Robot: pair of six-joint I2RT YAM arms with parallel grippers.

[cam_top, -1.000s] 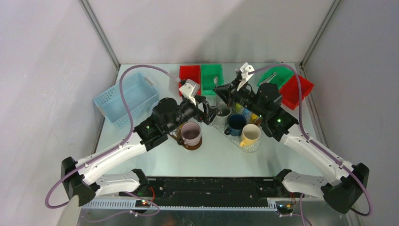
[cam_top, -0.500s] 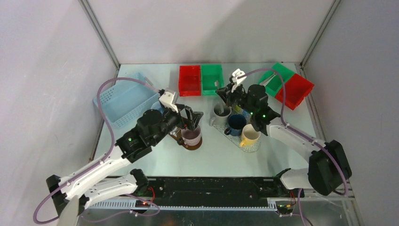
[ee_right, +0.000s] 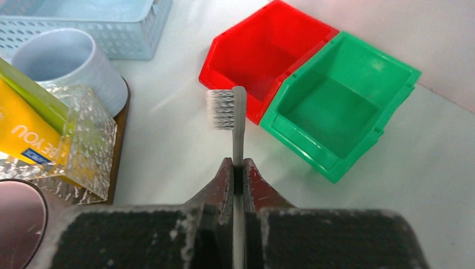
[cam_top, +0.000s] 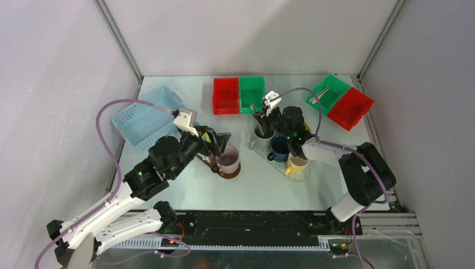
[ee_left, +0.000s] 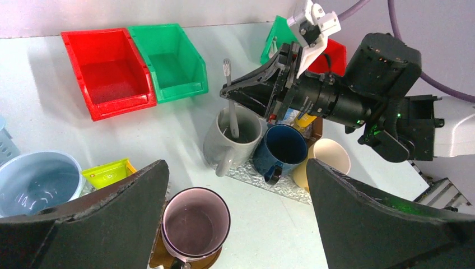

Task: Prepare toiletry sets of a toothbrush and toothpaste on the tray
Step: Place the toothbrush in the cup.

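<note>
My right gripper (ee_right: pixel 239 165) is shut on the handle of a pale toothbrush (ee_right: pixel 237 120), bristle head up. In the left wrist view the toothbrush (ee_left: pixel 229 106) stands with its lower end inside the grey mug (ee_left: pixel 229 143). In the top view the right gripper (cam_top: pixel 260 116) hovers right over that mug (cam_top: pixel 262 138). My left gripper (ee_left: pixel 235 168) is open and empty above the purple mug (ee_left: pixel 196 223). A lime green tube (ee_left: pixel 106 172) and a yellow tube (ee_right: pixel 22 134) lie in a clear textured holder (ee_right: pixel 84 151). The clear tray (ee_left: pixel 291 189) carries the mugs.
A dark blue mug (cam_top: pixel 280 147) and a cream mug (cam_top: pixel 297 162) stand on the tray beside the grey one. A light blue mug (ee_left: pixel 33 182) is at the left. Red (cam_top: pixel 226 95) and green (cam_top: pixel 252 92) bins stand at the back, two more (cam_top: pixel 341 100) at the right, a blue basket (cam_top: pixel 147 115) at the left.
My right gripper has moved down with the toothbrush, to the grey mug. My left arm has drawn back to the left, away from the tray, over the purple mug.
</note>
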